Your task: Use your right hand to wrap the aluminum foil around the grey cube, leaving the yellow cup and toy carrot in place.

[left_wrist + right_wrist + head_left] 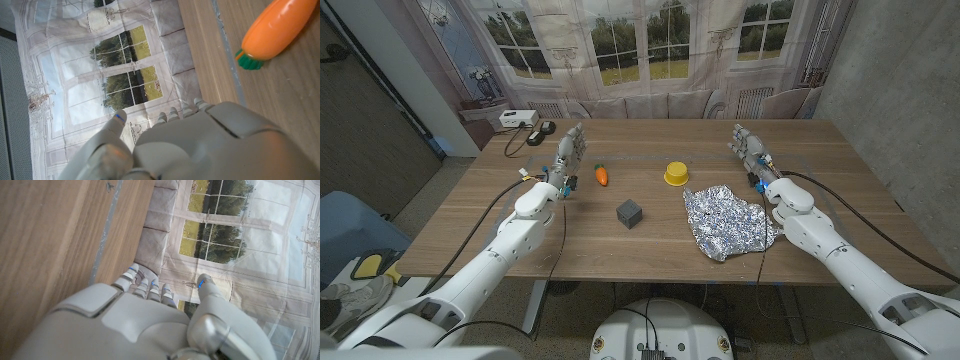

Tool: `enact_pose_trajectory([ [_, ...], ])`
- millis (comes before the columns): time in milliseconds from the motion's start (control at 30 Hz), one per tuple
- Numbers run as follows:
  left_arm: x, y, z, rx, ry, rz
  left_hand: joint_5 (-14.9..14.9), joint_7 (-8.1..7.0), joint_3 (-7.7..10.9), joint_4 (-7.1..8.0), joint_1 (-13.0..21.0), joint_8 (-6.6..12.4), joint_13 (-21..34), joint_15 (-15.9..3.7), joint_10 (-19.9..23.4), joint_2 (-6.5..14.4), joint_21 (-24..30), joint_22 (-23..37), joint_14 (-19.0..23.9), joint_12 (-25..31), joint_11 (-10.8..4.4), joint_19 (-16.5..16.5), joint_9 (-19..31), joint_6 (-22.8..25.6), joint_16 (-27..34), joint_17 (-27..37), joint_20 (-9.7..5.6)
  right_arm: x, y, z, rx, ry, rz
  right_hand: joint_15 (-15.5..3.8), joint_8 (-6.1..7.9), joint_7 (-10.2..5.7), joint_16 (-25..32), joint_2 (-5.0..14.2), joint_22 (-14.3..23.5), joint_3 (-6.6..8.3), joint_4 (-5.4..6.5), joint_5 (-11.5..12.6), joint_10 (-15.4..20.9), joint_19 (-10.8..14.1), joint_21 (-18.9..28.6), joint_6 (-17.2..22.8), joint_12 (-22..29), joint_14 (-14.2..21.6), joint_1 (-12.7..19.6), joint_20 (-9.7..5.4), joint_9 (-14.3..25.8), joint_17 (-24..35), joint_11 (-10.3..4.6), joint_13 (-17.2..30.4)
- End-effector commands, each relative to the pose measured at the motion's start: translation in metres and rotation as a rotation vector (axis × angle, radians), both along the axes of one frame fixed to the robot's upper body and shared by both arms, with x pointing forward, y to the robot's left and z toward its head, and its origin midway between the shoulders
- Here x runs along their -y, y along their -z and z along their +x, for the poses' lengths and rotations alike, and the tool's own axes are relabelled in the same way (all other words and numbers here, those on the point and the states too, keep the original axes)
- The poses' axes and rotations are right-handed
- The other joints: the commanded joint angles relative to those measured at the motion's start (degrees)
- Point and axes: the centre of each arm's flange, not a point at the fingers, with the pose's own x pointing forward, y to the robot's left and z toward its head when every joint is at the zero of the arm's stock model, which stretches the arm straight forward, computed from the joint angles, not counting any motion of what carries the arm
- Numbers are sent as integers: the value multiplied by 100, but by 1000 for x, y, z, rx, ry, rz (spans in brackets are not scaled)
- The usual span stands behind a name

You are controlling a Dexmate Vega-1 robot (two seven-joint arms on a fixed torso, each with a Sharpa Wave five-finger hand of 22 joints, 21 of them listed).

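Observation:
A small grey cube sits near the table's middle. To its right lies a crumpled sheet of aluminum foil, spread on the wood. A yellow cup stands upside down behind them, and an orange toy carrot lies left of the cup. My right hand is raised just behind the foil's right edge, fingers apart and holding nothing. My left hand stands left of the carrot, fingers forward, holding nothing.
A white box and dark cables lie at the far left corner of the wooden table. A printed window backdrop hangs behind the table. A blue chair stands off the left side.

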Motion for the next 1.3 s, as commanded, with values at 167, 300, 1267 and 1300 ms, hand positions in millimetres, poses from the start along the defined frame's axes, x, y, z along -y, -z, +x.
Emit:
enact_pose_trajectory([
  [167, -3, 0, 9, -2, 2, 1, 23, -3, -11, 21, -30, 38, -8, 19, -1192, 17, 28, 21, -1188, 32, 42, -585, 0, -1285, 43, 12, 35, -12, -8, -13, 19, 167, -188, 220, 127, -4, 76, -156, 12, -31, -86, 30, 143, 34, 59, 184, 28, 65, 87, 80, -4, -83, 182, -69],
  [300, -4, 0, 7, -4, 5, 10, 28, -9, -31, 31, -44, 49, -23, 66, -1174, 5, 33, 23, -1170, 43, 83, -584, -7, -1279, 61, 9, 81, -16, -6, -23, 30, 226, -260, 273, 148, -19, 111, -183, 13, -43, -102, 31, 276, 55, 72, 257, 59, 159, 104, 117, -10, -111, 225, -91],
  [1267, -12, 9, 6, -14, 29, 31, 48, -10, -102, 51, -67, 91, -72, 162, -1136, -29, 64, 27, -1143, 67, 186, -553, -22, -1188, 89, -1, 165, -82, 15, -79, 136, 462, -635, 297, 234, -50, 187, -286, 15, -122, -118, 29, 678, 212, 130, 680, 118, 459, 137, 186, -11, -171, 300, -153],
  [1300, -13, 9, 6, -13, 32, 33, 48, -13, -103, 51, -67, 93, -74, 165, -1132, -30, 66, 27, -1138, 69, 189, -548, -23, -1182, 91, -2, 171, -84, 15, -81, 138, 468, -645, 293, 235, -50, 188, -287, 15, -123, -118, 29, 679, 214, 130, 684, 118, 461, 137, 184, -11, -171, 304, -153],
])
